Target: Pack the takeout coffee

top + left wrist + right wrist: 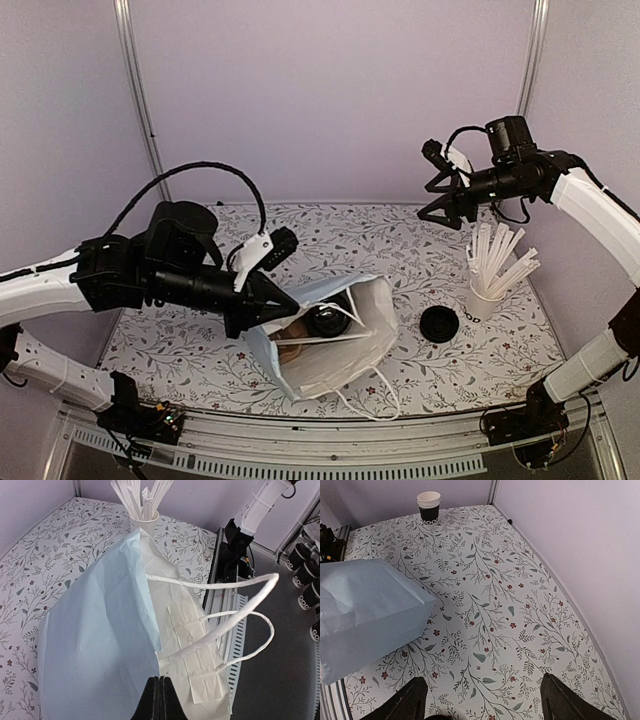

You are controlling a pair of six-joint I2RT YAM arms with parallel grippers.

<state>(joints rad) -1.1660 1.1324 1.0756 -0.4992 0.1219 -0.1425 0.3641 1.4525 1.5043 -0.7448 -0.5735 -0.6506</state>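
Observation:
The pale-blue paper bag point(375, 325) is held tilted mid-table, mouth toward the near rail. Inside the mouth I see the takeout coffee, a small black cup point(325, 320), beside brown cardboard point(290, 335). A round black lid point(439, 324) lies on the table right of the bag. My left gripper point(263, 310) is shut on the bag's rim; in the left wrist view its jaws point(160, 680) pinch the paper edge of the bag point(100, 630) below the handles. My right gripper point(447, 215) hangs open high over the back right, and the right wrist view point(482, 702) shows nothing between its fingers.
A white cup of paper-wrapped straws point(487, 295) stands right of the lid, also visible past the bag point(145, 522). A stack of black cups point(428, 507) stands at the far table edge. The bag's white handles point(225, 625) loop toward the near rail. Walls enclose three sides.

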